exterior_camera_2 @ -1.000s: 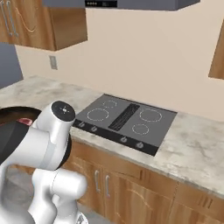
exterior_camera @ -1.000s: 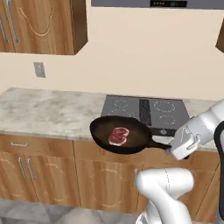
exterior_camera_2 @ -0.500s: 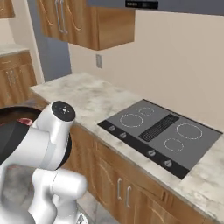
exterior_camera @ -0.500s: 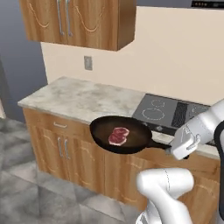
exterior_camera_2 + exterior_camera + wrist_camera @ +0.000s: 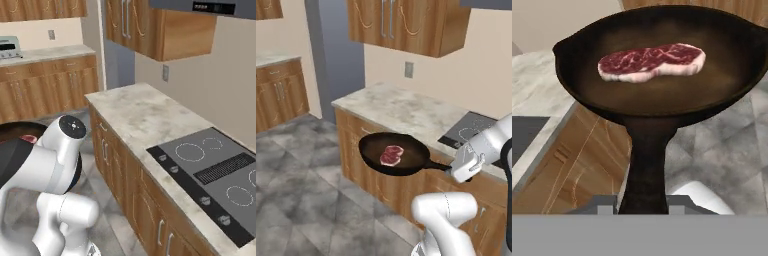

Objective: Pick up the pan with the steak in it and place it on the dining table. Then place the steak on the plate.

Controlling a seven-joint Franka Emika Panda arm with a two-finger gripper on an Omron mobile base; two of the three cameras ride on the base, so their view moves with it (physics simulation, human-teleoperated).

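Observation:
The black pan [image 5: 406,161] hangs level in the air in front of the counter, over the grey floor. The red-pink steak [image 5: 391,155] lies flat in the middle of its bowl. My gripper [image 5: 460,169] is shut on the end of the long handle [image 5: 438,166], at the right of the pan. In the hand view the handle [image 5: 646,165] runs up from between my jaws to the pan [image 5: 722,85], and the steak [image 5: 652,61] rests toward its far side. A sliver of the pan [image 5: 12,131] peeks out behind my arm in the right base view. The dining table and the plate are out of view.
A marble counter [image 5: 401,107] on wooden cabinets runs along the wall, with a black cooktop [image 5: 215,172] at its right. Upper cabinets [image 5: 406,22] hang above. A second counter [image 5: 47,55] stands at the far left. Tiled floor [image 5: 301,190] lies open to the left.
The whole scene has slid to the right in both base views, so the base has moved. The pan stays in my grip in the same place before the arm, steak unmoved.

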